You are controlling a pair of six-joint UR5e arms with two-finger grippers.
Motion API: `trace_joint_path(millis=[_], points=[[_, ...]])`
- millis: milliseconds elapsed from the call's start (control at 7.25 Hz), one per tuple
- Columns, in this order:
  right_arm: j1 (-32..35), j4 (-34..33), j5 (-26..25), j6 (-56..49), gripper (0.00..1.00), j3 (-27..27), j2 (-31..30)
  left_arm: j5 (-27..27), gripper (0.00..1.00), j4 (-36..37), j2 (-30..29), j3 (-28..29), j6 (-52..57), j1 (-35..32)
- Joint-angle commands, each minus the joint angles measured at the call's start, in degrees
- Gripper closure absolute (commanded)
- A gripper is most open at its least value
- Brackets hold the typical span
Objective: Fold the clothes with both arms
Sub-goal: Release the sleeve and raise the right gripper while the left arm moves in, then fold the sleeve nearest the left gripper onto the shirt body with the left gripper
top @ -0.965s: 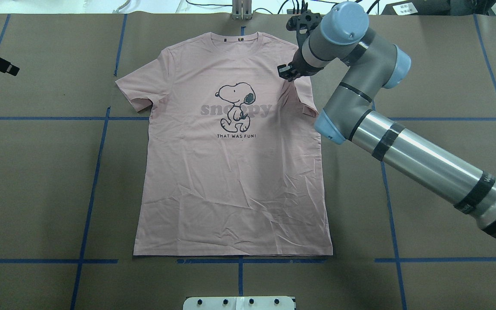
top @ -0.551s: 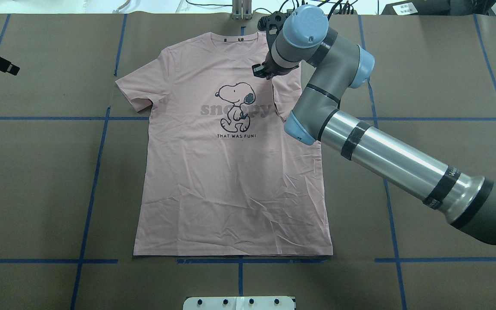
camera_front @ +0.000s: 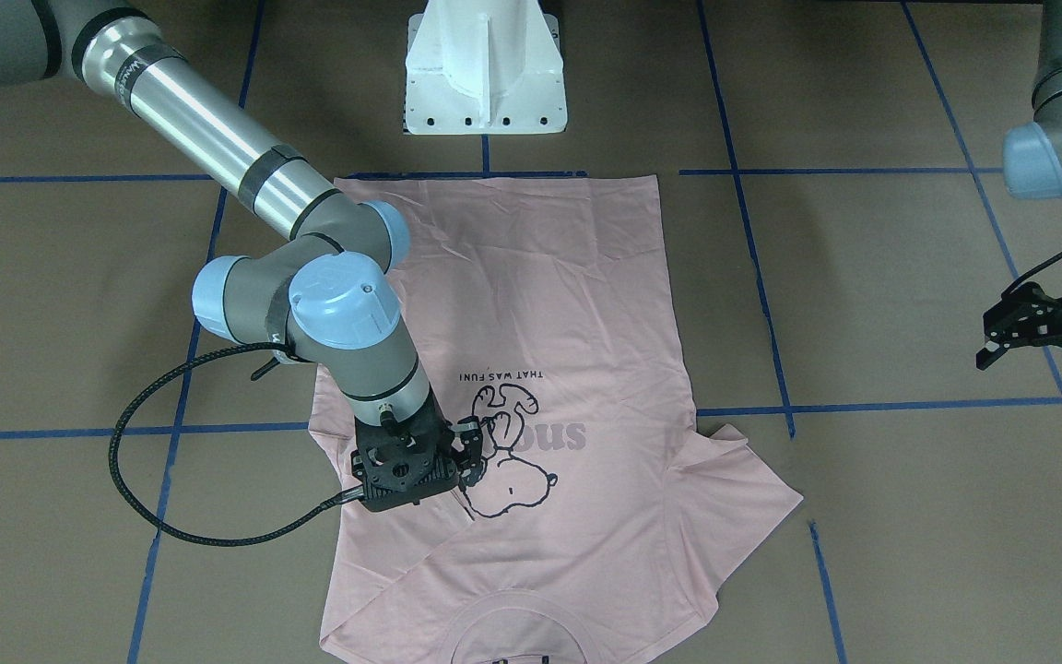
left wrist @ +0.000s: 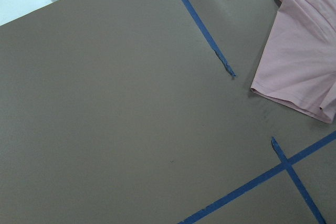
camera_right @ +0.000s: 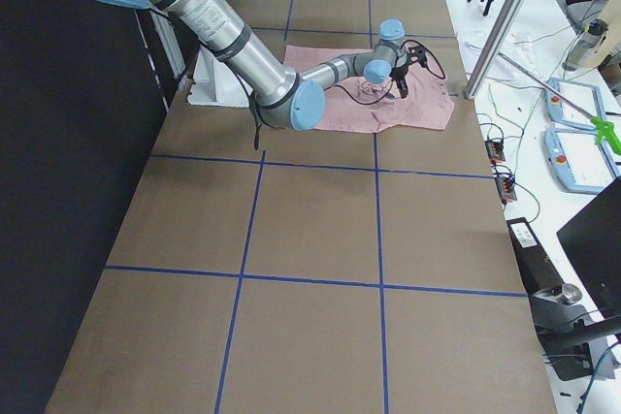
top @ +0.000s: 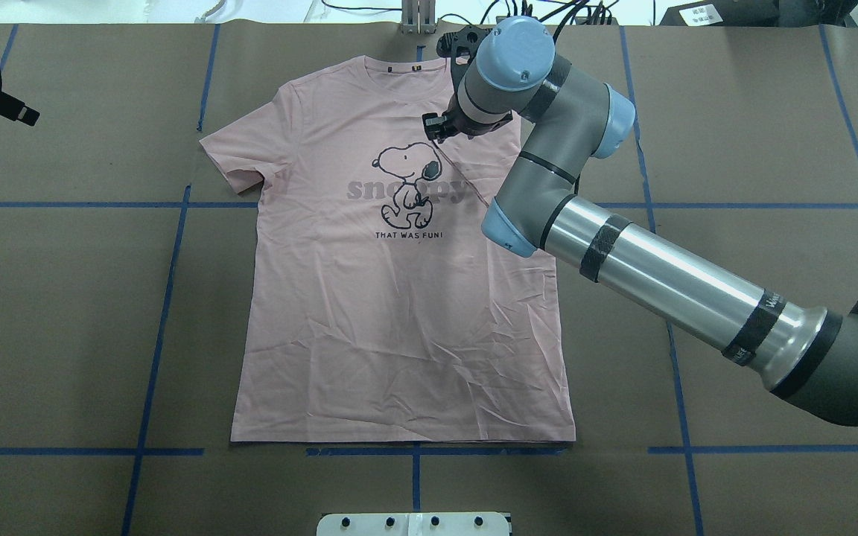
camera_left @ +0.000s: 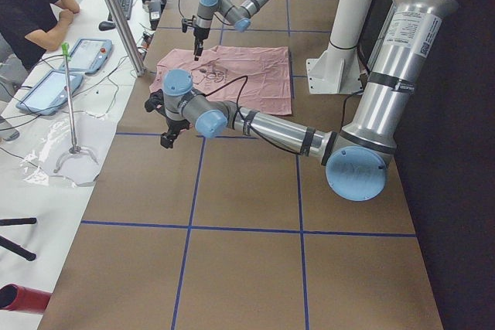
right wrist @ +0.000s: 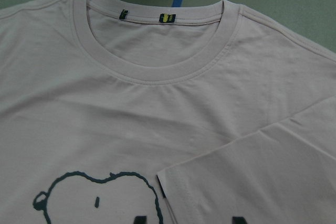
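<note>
- Left gripper (camera_front: 1029, 373): jaws apart, nothing in them. It hangs over bare table (top: 64, 298), well off the shirt (top: 399, 335) on its left side. Its wrist cam sees only table, tape (left wrist: 210, 45) and the left sleeve (left wrist: 299, 51) at the right of the frame.
- Left sleeve: flat, spread out toward the left gripper, not folded in yet. We judge the left arm (camera_left: 271, 125) the nearer one for it. The right arm (top: 660, 275) would have to cross the whole chest.
- Shirt: mid-table, print up, lightly creased. Its long axis runs straight away from our base, with the hem (top: 403, 433) near and the collar (right wrist: 152, 74) far.
- Dog (top: 407, 182): centre chest, a handy centreline marker.
- Right sleeve (right wrist: 252, 182): turned inward over the chest, plain underside up, its corner just beside the dog's head.
- Right gripper (top: 433, 128): low over the upper chest, just right of the dog's head, between it and the collar. Jaws are opening at the sleeve's edge. The fingertips show apart in its wrist view.
- Our read of what the next move turns on: the fold line should run parallel to the long axis. The jaws sit at its far end, so the unfolded right side lies toward our base from them.
- Risk: released above the cloth, the sleeve may land skewed.
</note>
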Motion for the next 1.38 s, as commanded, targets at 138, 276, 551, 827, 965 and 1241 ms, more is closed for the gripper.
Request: trace_joint_path(millis=[138,276,551,827,965,1241], points=[[0.96,-22.49,8.35,7.65,0.00,12.16,-0.70,4.19,0.00,-5.22,-5.85,2.50,-26.84,7.33],[1.66,-31.84,8.21,7.74,0.00,20.31,-4.01,9.71,0.00,-8.99,-7.35,4.42,-33.65,11.19],[4.91,-38.68,9.25,6.96,0.00,32.55,-11.12,21.22,0.03,-13.31,-13.05,13.36,-44.48,16.39],[7.90,-38.79,14.16,5.47,0.00,37.87,-16.59,28.64,0.04,-18.07,-15.52,21.54,-45.58,20.01],[8.95,-38.79,14.27,2.33,0.00,39.63,-18.61,31.27,0.05,-20.61,-15.97,24.10,-45.67,22.20],[9.32,-38.52,14.18,0.80,0.00,39.64,-19.43,31.47,0.11,-21.25,-15.98,24.57,-45.58,22.83]])
